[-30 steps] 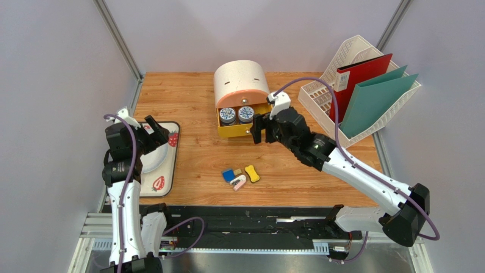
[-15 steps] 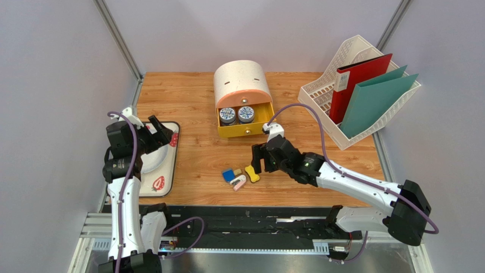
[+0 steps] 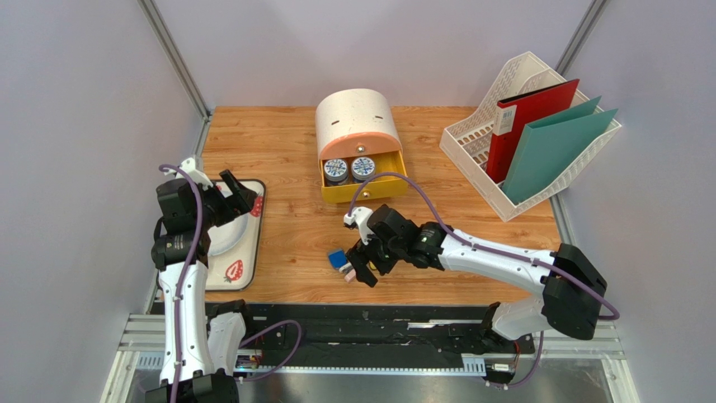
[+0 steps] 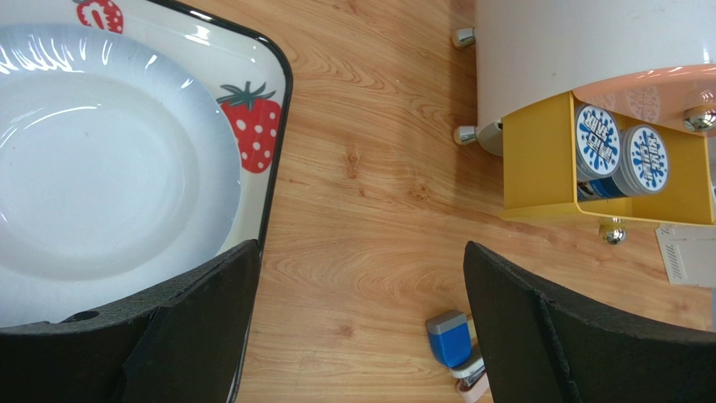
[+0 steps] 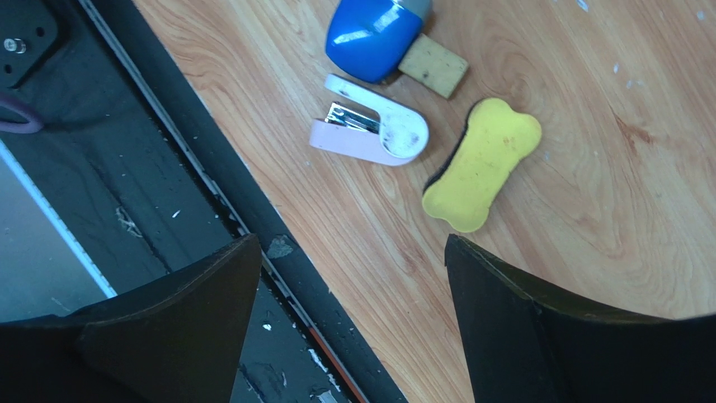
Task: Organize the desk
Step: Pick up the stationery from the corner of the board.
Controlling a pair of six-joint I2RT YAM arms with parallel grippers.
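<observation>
Tray [image 3: 249,252]: far left of drawer [image 3: 363,191], plate [image 4: 101,168] on it.
Left gripper [image 3: 237,191]: jaws apart, held over tray edge, left of drawer.
Desk [image 3: 286,143]: spread beneath drawer and all else.
Right gripper [image 5: 351,252]: jaws apart, nothing clasped, above stapler [image 5: 374,130] and yellow piece [image 5: 481,164], in front of drawer.
Rack [image 3: 471,147]: right of drawer.

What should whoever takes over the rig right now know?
Left gripper: jaws open, empty, above the desk beside the strawberry tray, which holds a white plate.
Right gripper: jaws open, empty, over the stapler, yellow bone-shaped piece and blue piece near the desk's front edge.
Done: two tins sit in the open yellow drawer; a red folder and a green folder stand in the white rack.
Left: the three small pieces lie loose; drawer open. Probably stow them, then shut it.
</observation>
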